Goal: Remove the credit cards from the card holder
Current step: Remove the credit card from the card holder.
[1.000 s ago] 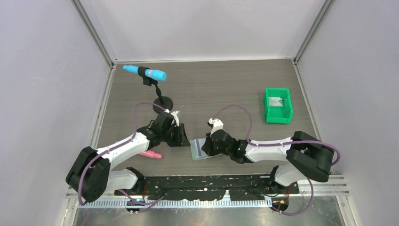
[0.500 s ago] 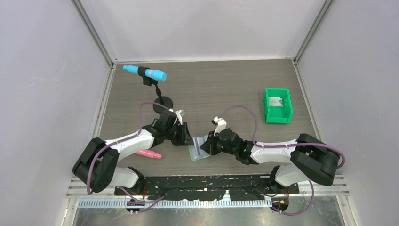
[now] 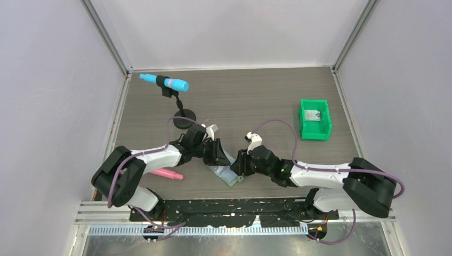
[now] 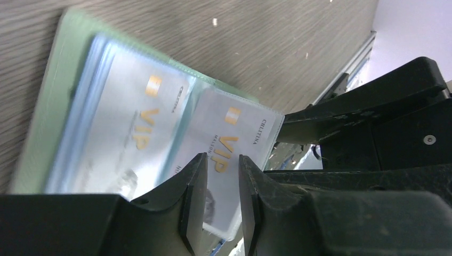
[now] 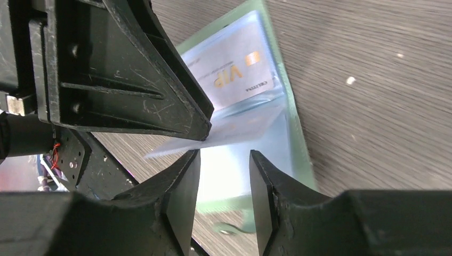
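The card holder lies open near the table's front edge, pale green with see-through panels. Two pale credit cards with gold "VIP" print sit in its pockets. The right-hand panel looks lifted off the table, and shows as a thin pale sheet in the right wrist view. My left gripper hovers over that panel, jaws a narrow gap apart with nothing pinched. My right gripper faces it from the right, jaws open over the holder's near end.
A bright green bin holding a small card stands at the right. A blue and pink marker rests on a black stand at the back left. A pink marker lies by the left arm. The metal front rail is close.
Both grippers have moved right and closer together. The card holder has turned, one panel now raised between them.
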Robot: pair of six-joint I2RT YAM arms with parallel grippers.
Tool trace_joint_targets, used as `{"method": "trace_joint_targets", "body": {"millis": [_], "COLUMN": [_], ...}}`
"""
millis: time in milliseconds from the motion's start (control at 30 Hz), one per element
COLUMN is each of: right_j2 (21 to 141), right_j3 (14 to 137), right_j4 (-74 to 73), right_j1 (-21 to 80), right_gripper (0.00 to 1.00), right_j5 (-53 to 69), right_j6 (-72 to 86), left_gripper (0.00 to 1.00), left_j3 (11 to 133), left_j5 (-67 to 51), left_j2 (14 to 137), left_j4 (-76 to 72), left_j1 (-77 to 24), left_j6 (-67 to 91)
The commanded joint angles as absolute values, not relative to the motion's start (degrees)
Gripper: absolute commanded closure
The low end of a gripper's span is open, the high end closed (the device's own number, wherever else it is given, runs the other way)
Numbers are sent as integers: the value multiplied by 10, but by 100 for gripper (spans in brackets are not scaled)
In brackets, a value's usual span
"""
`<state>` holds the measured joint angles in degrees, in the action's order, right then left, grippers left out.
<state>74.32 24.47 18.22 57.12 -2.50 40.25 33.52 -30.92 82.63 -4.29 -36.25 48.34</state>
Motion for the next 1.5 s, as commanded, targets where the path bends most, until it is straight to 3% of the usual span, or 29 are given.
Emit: {"method": "trace_joint_targets", "body": {"millis": [0,467,767,900,1133,1333,1467], "right_j2": [674,559,506,492,487,521,552], "right_j3": [277,272,281,285,234,191,182], "right_j4": [80,-23,-89,-134,-95,-47,-34], "right_j1": [567,567,567,567,568,571,577], "right_gripper": [54,58,50,57,61,64,57], "right_j5": [-93,-128,-159,-167,-118,-95,-105], "right_j6": [401,429,453,457,506,545,568], "left_gripper": [70,70,70,70,70,70,67], "left_j3": [373,370,371,368,371,387,396], "left_j5": [-346,-332,-316,-290,-239,-183,-111], "left_j2": [846,846,864,873,889,824,760], "left_j4": [-98,-80,-112,-112,-97,-17,73], "left_j1": [-388,-417,-470,-505,-524,-519,-497], "left_j6": [501,491,512,515,507,478,458]}}
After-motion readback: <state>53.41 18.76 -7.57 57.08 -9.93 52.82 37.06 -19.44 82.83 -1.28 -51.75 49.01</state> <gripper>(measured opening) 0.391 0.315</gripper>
